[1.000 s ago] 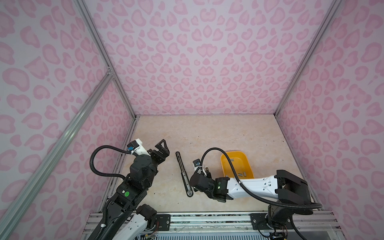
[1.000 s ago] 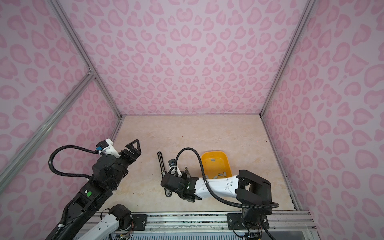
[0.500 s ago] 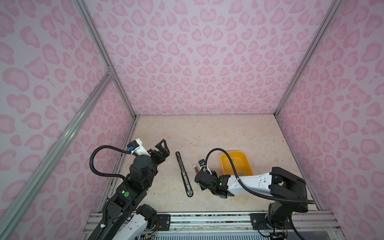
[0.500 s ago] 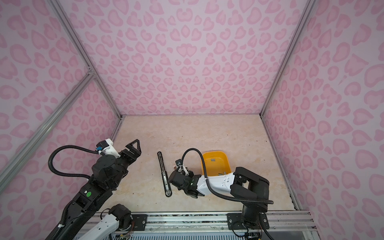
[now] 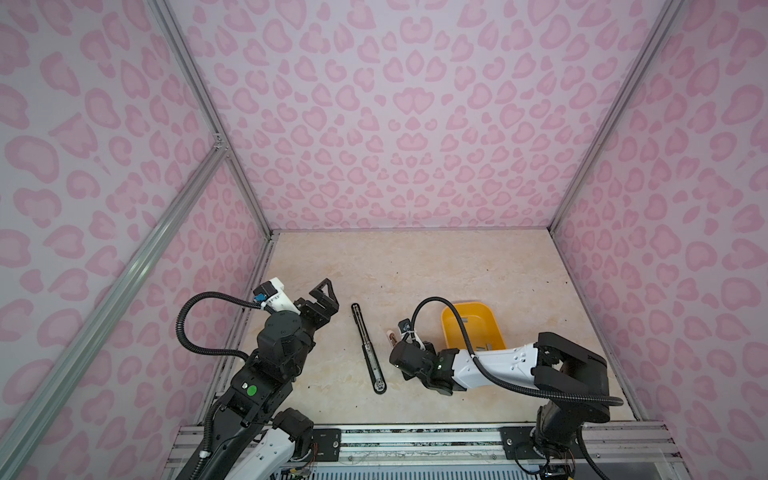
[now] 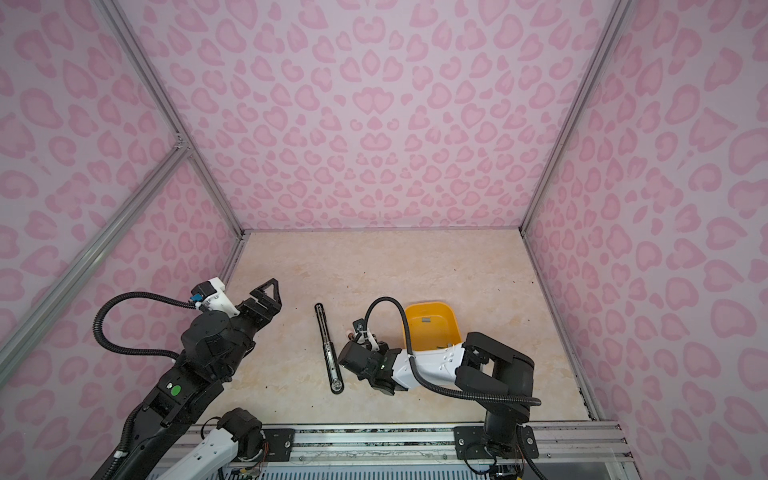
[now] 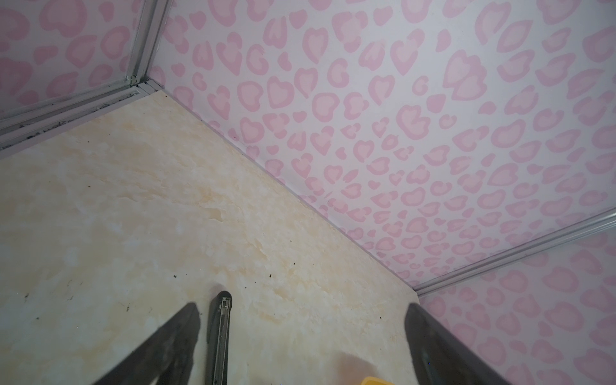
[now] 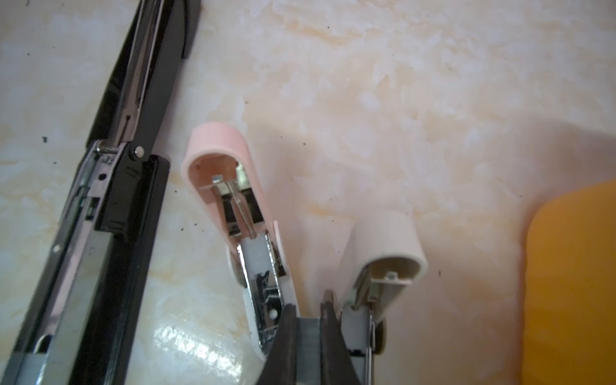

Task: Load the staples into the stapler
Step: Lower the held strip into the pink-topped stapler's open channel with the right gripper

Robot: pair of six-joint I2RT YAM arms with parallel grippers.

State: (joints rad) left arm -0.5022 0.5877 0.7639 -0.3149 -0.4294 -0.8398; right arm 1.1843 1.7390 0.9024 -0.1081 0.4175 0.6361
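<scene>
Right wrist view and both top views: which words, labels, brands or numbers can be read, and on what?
None can be read.
Black stapler: small stamped mark by its hinge, too blurred to read.
Pink stapler, cream stapler, yellow tray: no lettering.
Staples in the right claw: bare.
Left arm: plain green dot, no writing.

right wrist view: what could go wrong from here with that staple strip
1. The right claw pinches the staple strip in the narrow gap between the pink stapler and the beige stapler; it may drop beside a channel, not in it.
2. The left claw hangs open, away from both, so a nudge could shift either unheld stapler.
</scene>
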